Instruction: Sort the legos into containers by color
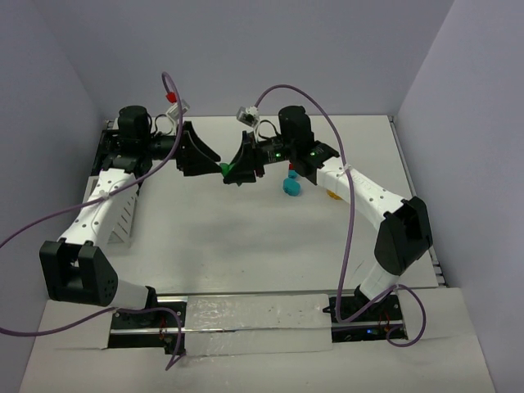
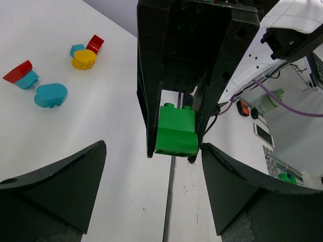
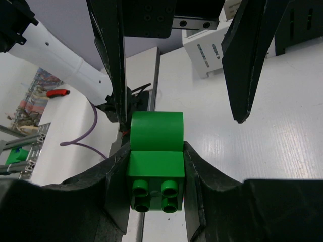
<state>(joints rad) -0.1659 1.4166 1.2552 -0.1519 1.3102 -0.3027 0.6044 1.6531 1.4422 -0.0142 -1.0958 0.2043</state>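
Note:
A green lego [image 3: 155, 161] with four studs sits pinched in my right gripper [image 3: 155, 151], which is shut on it above the table's middle [image 1: 229, 169]. My left gripper [image 2: 154, 191] faces it tip to tip, open, its fingers [image 2: 60, 186] spread wide on either side of the green lego [image 2: 175, 130] without touching it. Red [image 2: 17, 71], cyan [image 2: 50, 95] and yellow [image 2: 84, 59] legos lie loose on the table behind the right gripper. A white slatted container [image 1: 123, 214] stands at the left under my left arm.
A dark boxy shape [image 1: 105, 151] sits at the far left, mostly hidden behind the left arm. A seam [image 2: 170, 201] runs across the table near the arm bases. Purple cables [image 1: 344, 164] loop over both arms. Walls close the table on three sides.

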